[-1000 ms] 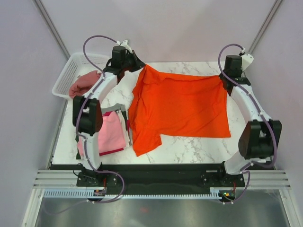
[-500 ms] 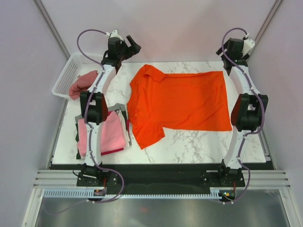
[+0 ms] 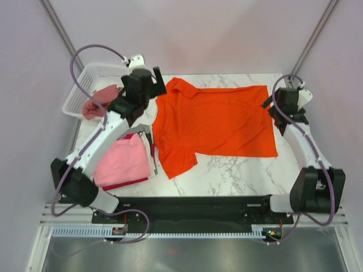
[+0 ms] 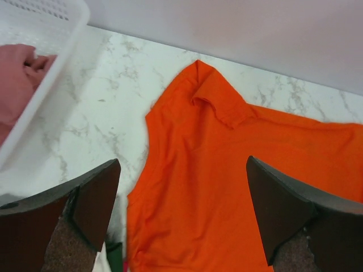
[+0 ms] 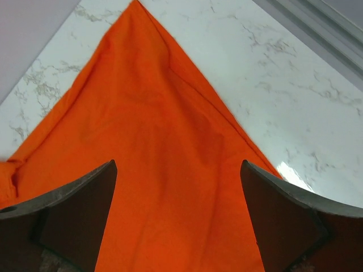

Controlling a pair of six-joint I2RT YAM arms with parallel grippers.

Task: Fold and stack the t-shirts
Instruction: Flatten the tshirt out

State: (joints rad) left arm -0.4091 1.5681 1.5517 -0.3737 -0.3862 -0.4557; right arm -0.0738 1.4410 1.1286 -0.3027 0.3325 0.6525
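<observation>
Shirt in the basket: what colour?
Dusty rose. The shirt lies bunched in the white mesh basket and shows best in the top external view.

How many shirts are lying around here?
3 clearly: orange shirt spread centrally, pink shirt left of it, rose shirt in the basket. Others seem stacked under the pink.

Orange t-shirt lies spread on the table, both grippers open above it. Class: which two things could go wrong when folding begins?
1. The far sleeve is bunched and curled at its edge; folding over it would probably trap a crease.
2. The near sleeve of the orange t-shirt lies close beside the pink stack; dragging the cloth that way may upset the stack.
</observation>
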